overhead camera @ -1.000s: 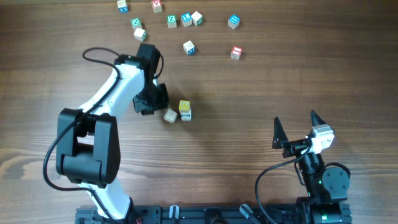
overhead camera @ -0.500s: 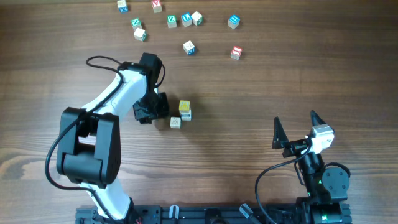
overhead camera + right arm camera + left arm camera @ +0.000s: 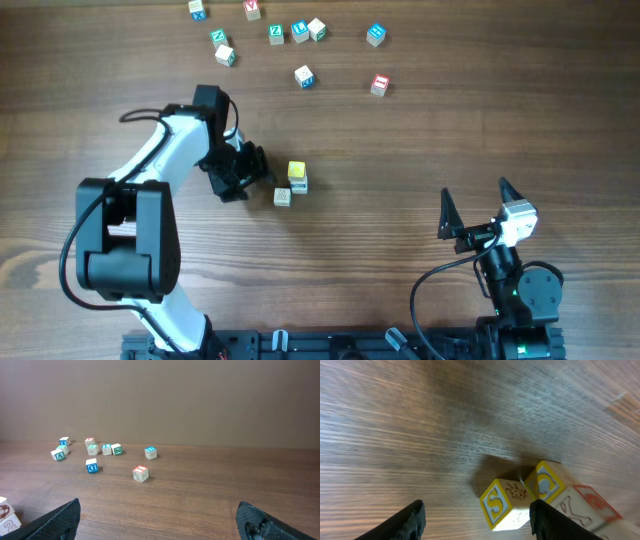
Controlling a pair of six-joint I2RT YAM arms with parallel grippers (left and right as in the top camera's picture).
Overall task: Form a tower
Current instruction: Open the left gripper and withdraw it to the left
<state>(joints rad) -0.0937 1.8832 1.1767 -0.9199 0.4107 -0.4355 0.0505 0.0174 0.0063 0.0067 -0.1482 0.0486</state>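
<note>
Holds the left gripper (image 3: 243, 173), jaws apart and empty, just beside the tower (image 3: 297, 176), with the right gripper (image 3: 474, 192), jaws wide apart, well away from it.

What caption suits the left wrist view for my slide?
Open left pincer facing a loose cube beside the tower.

1. The tower (image 3: 297, 177) stands near the middle of the wooden table (image 3: 420, 130), its top face yellow.
2. A single pale cube (image 3: 283, 197) lies just beside the tower's lower-left corner (whether they touch cannot be told).
3. The left gripper (image 3: 254, 175) sits just left of both, clear of them.
4. The right gripper (image 3: 474, 188) is well apart, fingers (image 3: 445, 210) spread wide.
5. Scattered cubes (image 3: 304, 76) lie along the far edge.
</note>
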